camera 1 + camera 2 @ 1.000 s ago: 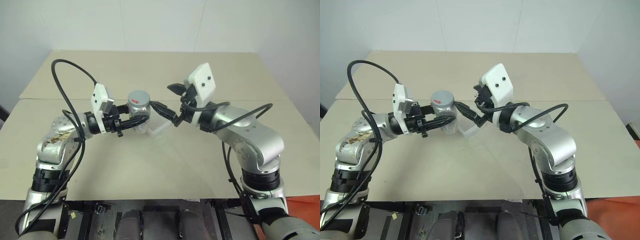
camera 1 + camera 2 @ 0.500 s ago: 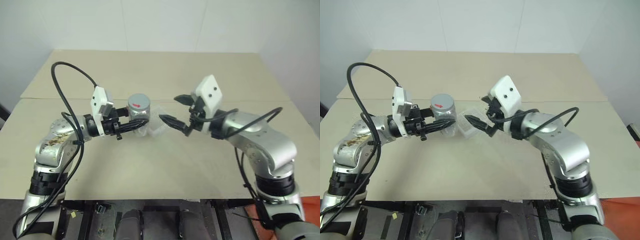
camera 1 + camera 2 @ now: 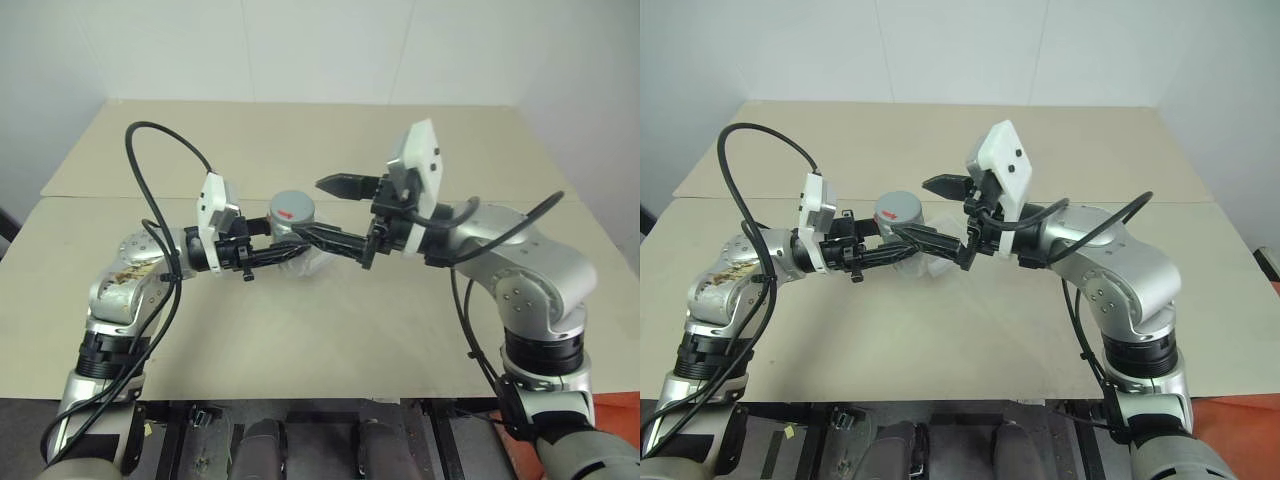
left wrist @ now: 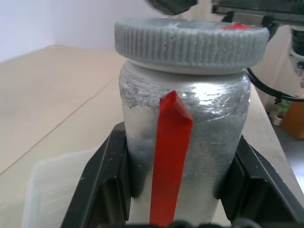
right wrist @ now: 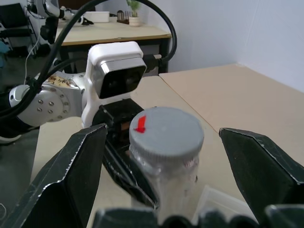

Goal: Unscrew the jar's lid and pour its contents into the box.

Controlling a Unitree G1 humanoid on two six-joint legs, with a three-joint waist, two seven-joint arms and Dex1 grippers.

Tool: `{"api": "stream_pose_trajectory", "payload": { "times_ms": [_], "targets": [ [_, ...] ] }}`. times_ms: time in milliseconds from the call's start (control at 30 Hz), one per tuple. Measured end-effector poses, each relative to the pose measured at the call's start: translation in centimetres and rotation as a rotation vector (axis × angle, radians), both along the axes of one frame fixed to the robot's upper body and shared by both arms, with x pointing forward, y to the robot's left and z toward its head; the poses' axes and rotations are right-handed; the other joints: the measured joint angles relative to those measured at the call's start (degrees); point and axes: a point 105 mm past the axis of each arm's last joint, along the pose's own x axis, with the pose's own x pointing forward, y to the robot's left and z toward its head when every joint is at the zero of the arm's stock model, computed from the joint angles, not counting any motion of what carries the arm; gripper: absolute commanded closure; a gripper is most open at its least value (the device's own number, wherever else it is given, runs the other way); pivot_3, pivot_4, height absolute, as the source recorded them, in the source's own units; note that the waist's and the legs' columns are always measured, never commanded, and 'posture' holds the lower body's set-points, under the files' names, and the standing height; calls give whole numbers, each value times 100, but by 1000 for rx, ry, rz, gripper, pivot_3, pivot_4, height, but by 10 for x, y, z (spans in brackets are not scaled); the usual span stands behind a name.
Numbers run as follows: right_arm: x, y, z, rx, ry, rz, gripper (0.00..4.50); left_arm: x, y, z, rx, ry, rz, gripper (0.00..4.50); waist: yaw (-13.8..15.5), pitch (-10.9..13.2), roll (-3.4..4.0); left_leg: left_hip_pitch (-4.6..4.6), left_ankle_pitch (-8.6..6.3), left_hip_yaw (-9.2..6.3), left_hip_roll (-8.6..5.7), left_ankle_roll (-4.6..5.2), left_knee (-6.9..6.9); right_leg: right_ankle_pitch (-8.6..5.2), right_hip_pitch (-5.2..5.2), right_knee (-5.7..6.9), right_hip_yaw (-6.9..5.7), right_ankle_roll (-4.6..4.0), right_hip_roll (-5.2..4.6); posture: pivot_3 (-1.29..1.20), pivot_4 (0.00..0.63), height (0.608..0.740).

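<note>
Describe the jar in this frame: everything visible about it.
The jar is a small silvery cylinder with a red vertical stripe, upright, held above the table. Its ribbed grey lid, marked with a red patch, is still on. The left claw is shut on its body, one finger on each side. The right claw is open, its fingers either side of the lid without touching it.

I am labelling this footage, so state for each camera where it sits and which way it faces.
Left eye and right eye views: on the head, looking forward and down at the table, both arms in view.
Left wrist view: on the left arm, facing the jar clamped in the left end effector.
Right wrist view: on the right arm, facing the lid between the open right end effector fingers; the box lies below.
Shared: all four show the jar with its lid on.
</note>
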Motion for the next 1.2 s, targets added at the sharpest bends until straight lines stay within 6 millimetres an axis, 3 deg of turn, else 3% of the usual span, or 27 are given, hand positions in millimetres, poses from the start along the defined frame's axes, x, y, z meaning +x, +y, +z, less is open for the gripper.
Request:
{"api": "stream_pose_trajectory", "payload": {
  "times_ms": [633,733,833,867,1200],
  "targets": [
    [15,16,-6,34,47,-17,87,-1,-2,0,13,-5,-23,2263,-8,0,0,0,0,1,1,0,0,0,-2,4,0,0,0,0,150,740],
    [15,17,-6,37,48,-13,653,-1,-2,0,16,-6,-22,2263,-9,0,0,0,0,2,1,0,0,0,-2,5,0,0,0,0,150,740],
    [13,18,-5,43,49,1,1638,-1,-2,-1,18,-6,-19,2263,-9,0,0,0,0,1,1,0,0,0,-3,6,0,0,0,0,150,740],
    [12,18,-5,43,47,3,1739,-1,-2,-1,18,-6,-19,2263,-8,0,0,0,0,1,1,0,0,0,-2,5,0,0,0,0,150,740],
    [12,18,-3,51,49,8,1739,-1,-1,0,23,-7,-18,2263,-10,0,0,0,0,0,1,0,0,0,-3,32,1,0,0,0,150,740]
  ]
}}
